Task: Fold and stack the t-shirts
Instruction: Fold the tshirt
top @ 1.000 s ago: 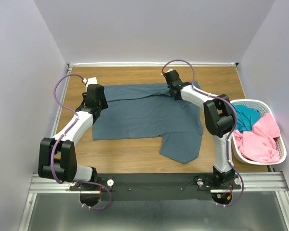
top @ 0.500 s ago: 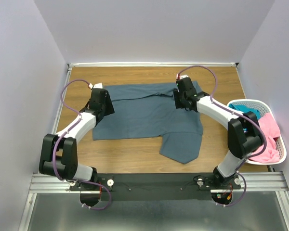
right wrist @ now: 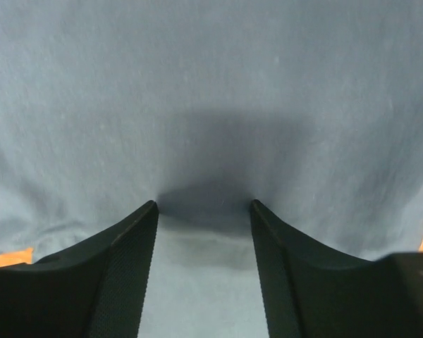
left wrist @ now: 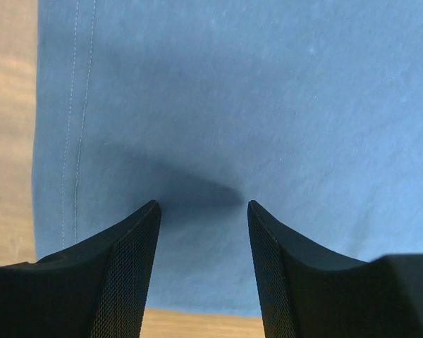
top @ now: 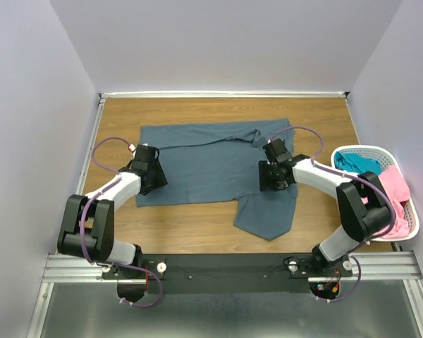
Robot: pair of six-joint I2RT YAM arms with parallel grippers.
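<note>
**Slate shirt laid flat on the table, both grippers spread over it**

At 9 o'clock of the cloth, the left gripper [left wrist: 201, 204] is seen with its jaws spread and nothing pinched between them. Blue-grey fabric is seen in the gap. A stitched hem [left wrist: 77, 105] is seen running just left of the fingers, with bare wood beyond it. Whether the fingertips touch the fabric cannot be told.

The slate blue-grey t-shirt [top: 211, 162] is spread across the middle of the wooden table [top: 197, 225]. Its body is laid out wide and mostly flat. One part of it is seen jutting toward the near edge at 5 o'clock. Some folds are gathered along its far edge at about 1 o'clock.

At 4 o'clock of that shirt, the right gripper [right wrist: 204, 203] is held over the cloth. Its jaws are likewise parted and nothing is gripped. A dark shadow is cast on the fabric directly between the fingers. A sliver of wood is glimpsed at each lower side of the wrist view.

At 3 o'clock of the table, a white slotted basket [top: 372, 148] is set against the right wall. A teal t-shirt [top: 352, 163] is bunched in its far part. A pink t-shirt [top: 396, 189] is heaped in its near part, partly hidden by the right arm's elbow
</note>
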